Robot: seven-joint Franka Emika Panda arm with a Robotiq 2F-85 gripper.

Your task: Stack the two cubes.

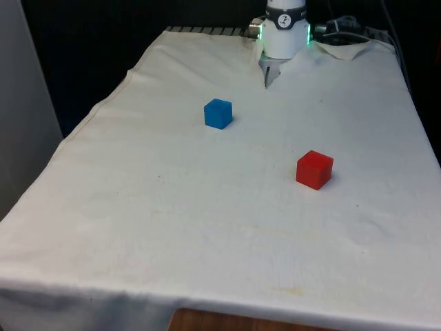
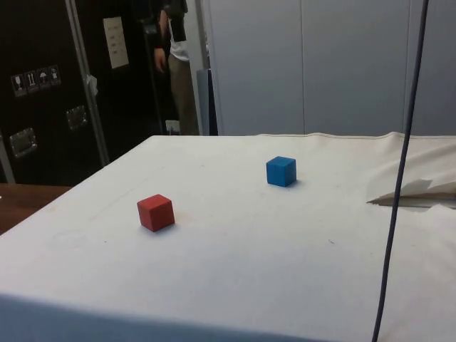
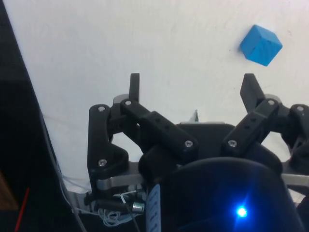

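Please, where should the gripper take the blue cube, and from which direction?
Probably from straight above, closing the open gripper on two opposite vertical faces of the blue cube. It sits flat on the white cloth, well apart from the red cube, so every side is free.

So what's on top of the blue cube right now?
Nothing. The blue cube sits bare on the white cloth, and the red cube sits apart from it. The open gripper holds nothing. The cube's underside is covered.

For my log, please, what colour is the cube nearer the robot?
Blue cube, clearest in the front view.
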